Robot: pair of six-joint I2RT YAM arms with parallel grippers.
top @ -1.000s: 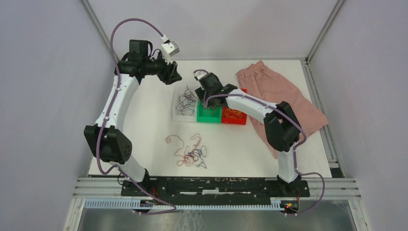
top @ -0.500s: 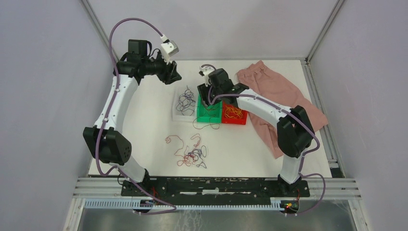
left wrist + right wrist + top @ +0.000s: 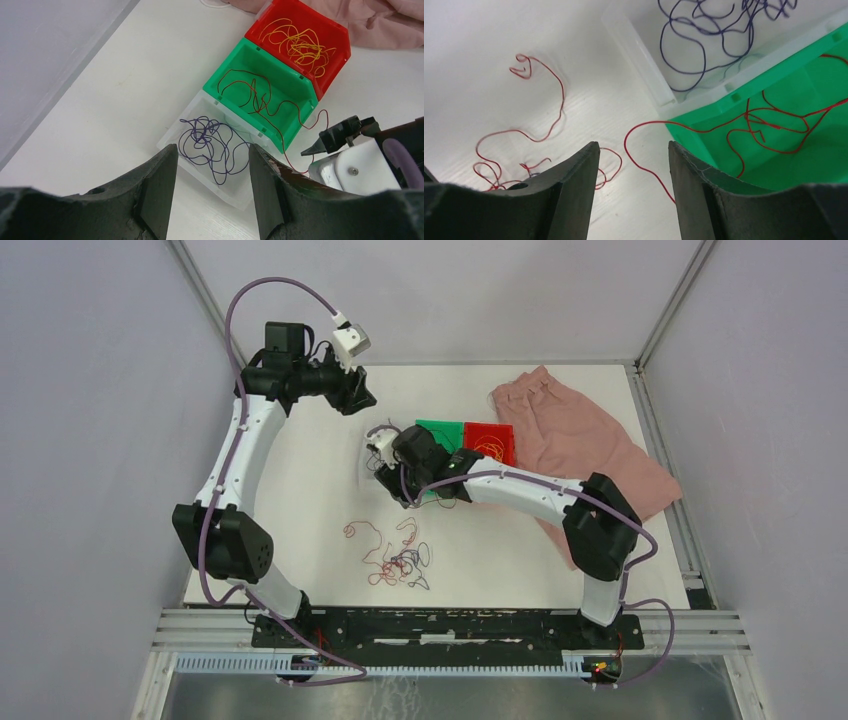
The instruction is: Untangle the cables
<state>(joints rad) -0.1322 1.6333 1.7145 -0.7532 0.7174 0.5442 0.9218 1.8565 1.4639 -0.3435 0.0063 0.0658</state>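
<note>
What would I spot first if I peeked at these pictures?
Three little bins stand in a row on the white table: a red bin holding orange-yellow wires, a green bin with red wires, and a clear bin with purple wires. Toward the near edge lies a curly tangle of wires. A pink cloth sprawls at the far right.

White counter (image 3: 300, 490). Row of three, touching: clear bin (image 3: 172, 137), green bin (image 3: 232, 65), red bin (image 3: 334, 47). Crumpled pink cloth (image 3: 585, 440) just beside red bin.
</note>
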